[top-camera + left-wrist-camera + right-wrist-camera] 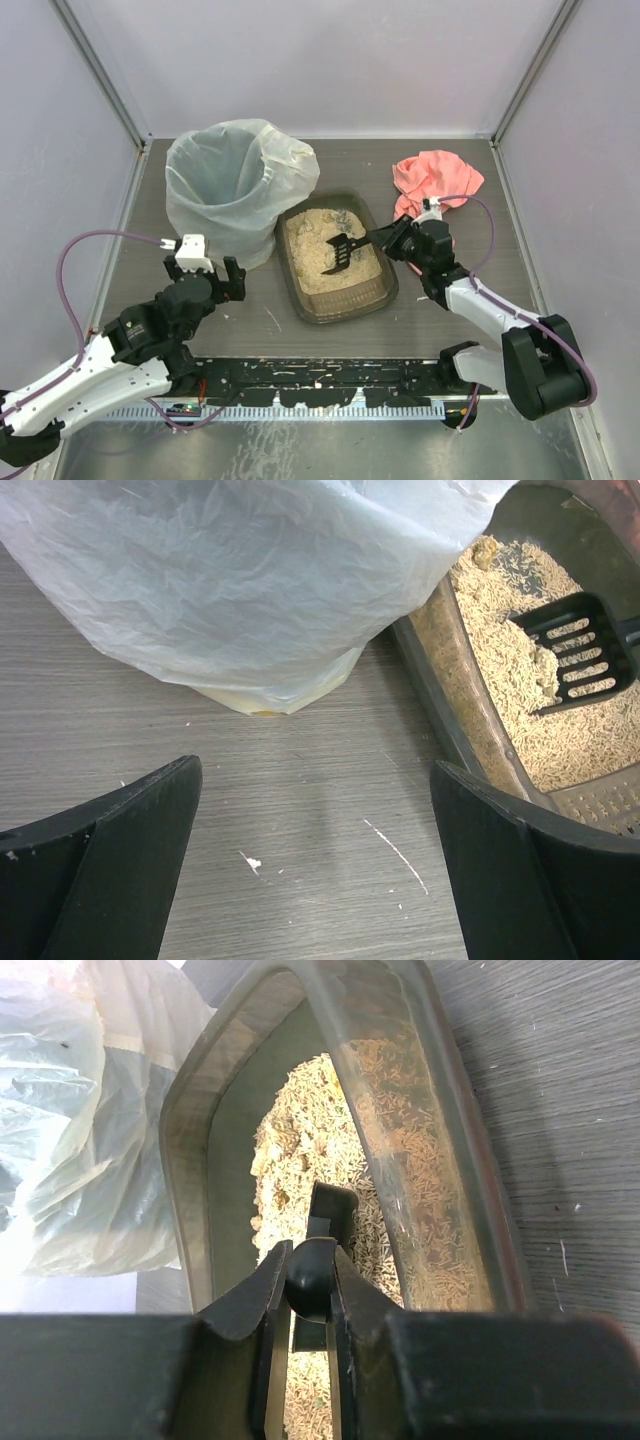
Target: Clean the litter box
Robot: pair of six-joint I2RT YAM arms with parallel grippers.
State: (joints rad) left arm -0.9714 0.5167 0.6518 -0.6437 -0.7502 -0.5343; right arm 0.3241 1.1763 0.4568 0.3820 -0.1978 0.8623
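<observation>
The litter box [385, 292], a shallow dark tray of tan litter, sits mid-table; its rim shows in the left wrist view [440, 715] and the right wrist view [195, 1140]. A small black slotted scoop [342, 253] rests in the litter with some litter on its blade [580, 650]. My right gripper [393, 240] is shut on the scoop's handle [312, 1272] at the box's right side. Left of the box my left gripper [213, 283] hangs open over bare table [315, 855], nothing between its fingers.
A tall bin lined with a translucent white bag [232, 185] stands just left of the litter box, close ahead of the left gripper [240, 580]. A pink cloth [435, 178] lies at the back right. Enclosure walls ring the table.
</observation>
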